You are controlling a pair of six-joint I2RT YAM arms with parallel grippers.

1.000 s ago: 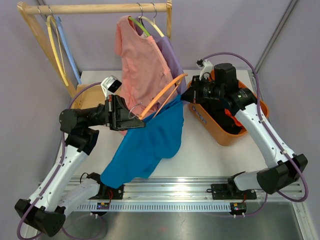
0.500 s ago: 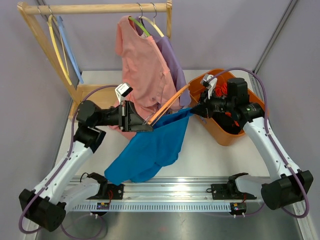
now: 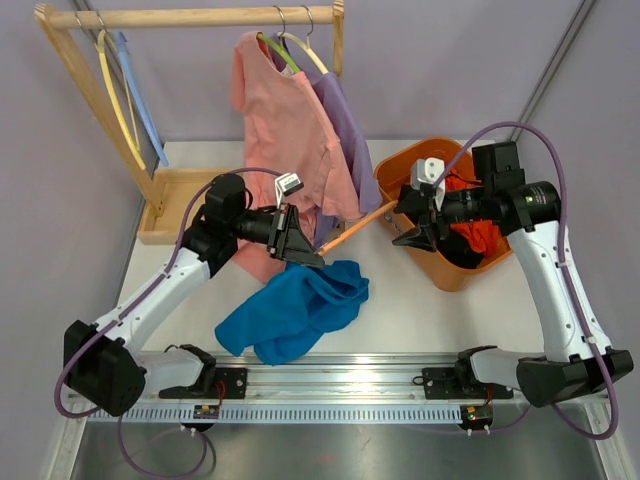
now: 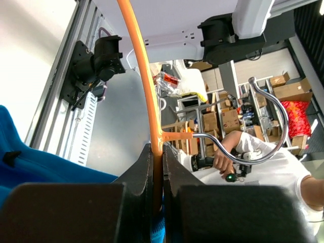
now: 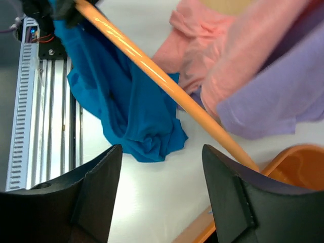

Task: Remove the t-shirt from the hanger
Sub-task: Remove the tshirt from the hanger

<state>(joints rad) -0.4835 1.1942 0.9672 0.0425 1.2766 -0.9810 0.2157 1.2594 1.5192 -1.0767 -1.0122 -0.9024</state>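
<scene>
The blue t-shirt point(image 3: 295, 310) lies crumpled on the white table, its upper edge reaching up to my left gripper point(image 3: 303, 248). That gripper is shut on the orange hanger point(image 3: 358, 225), near the neck. In the left wrist view the hanger's bar point(image 4: 144, 76) runs up from the jaws, the metal hook point(image 4: 263, 136) curls right, and a bit of blue cloth shows low between the jaws. My right gripper point(image 3: 413, 226) is open and empty by the hanger's far end. In the right wrist view the hanger point(image 5: 167, 83) crosses above the t-shirt point(image 5: 126, 106).
An orange bin point(image 3: 440, 265) holding red cloth stands right of the hanger, under the right arm. A wooden rack point(image 3: 190, 17) at the back carries a pink shirt point(image 3: 285, 130), a purple shirt point(image 3: 345, 125) and bare hangers point(image 3: 120, 90). A metal rail point(image 3: 330, 375) lines the near edge.
My right gripper opened, let go of the blue t-shirt and drew back toward the bin. The shirt dropped into a heap on the table. My left gripper carried the hanger to the right.
</scene>
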